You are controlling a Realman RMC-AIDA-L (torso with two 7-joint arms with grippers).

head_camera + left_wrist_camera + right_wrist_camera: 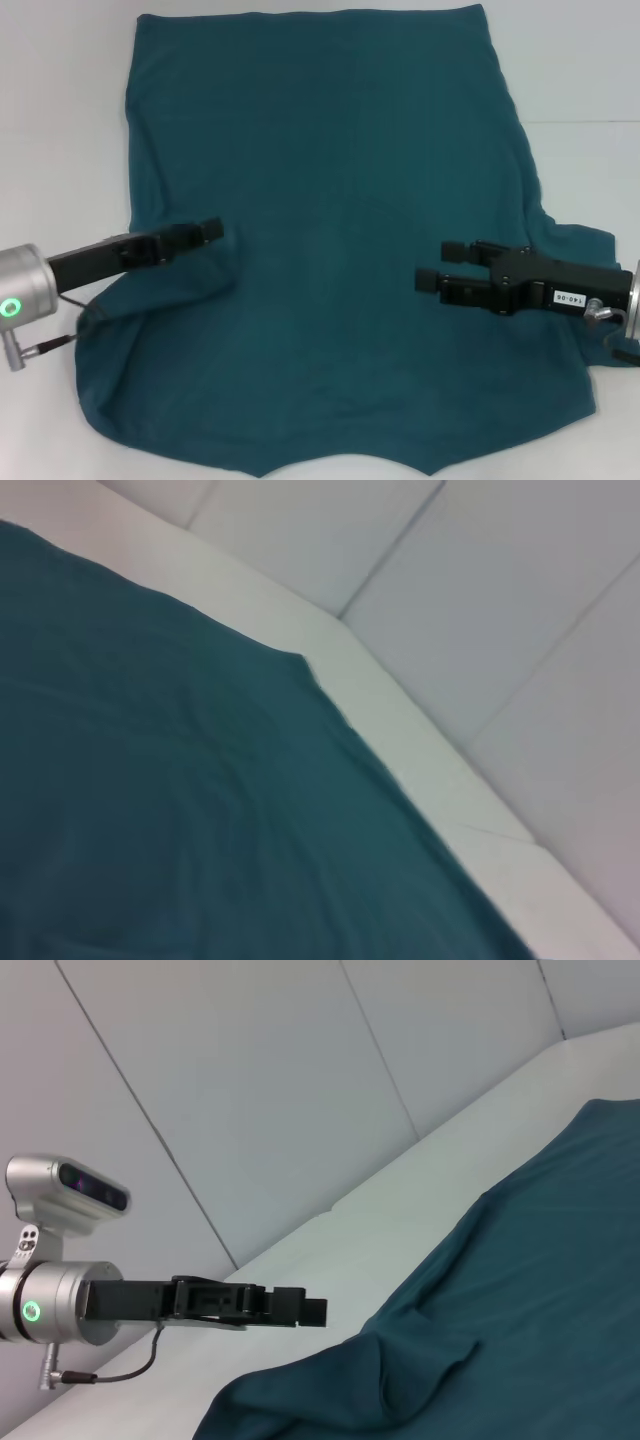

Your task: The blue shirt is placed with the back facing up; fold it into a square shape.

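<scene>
The blue shirt (pixel 340 230) lies spread flat on the white table (pixel 60 120), plain side up, covering most of the surface from the far edge down to the near one. Its far edge runs straight across; its near edge dips in a shallow curve. On the left side the sleeve area is folded in over the body, leaving a raised, rumpled ridge of cloth near the left gripper. On the right a corner of fabric sticks out toward the table's right edge.

The left gripper (pixel 212 232) hangs over the shirt's left part, pointing right, level with the folded ridge. Its fingers are partly open with nothing between them; in the right wrist view the left gripper (pixel 310 1310) is clear of the cloth, above it.

The right gripper (pixel 432 265) is over the shirt's right part, pointing left. Its two fingers (pixel 455 249) stand apart with a clear gap and hold nothing.
</scene>
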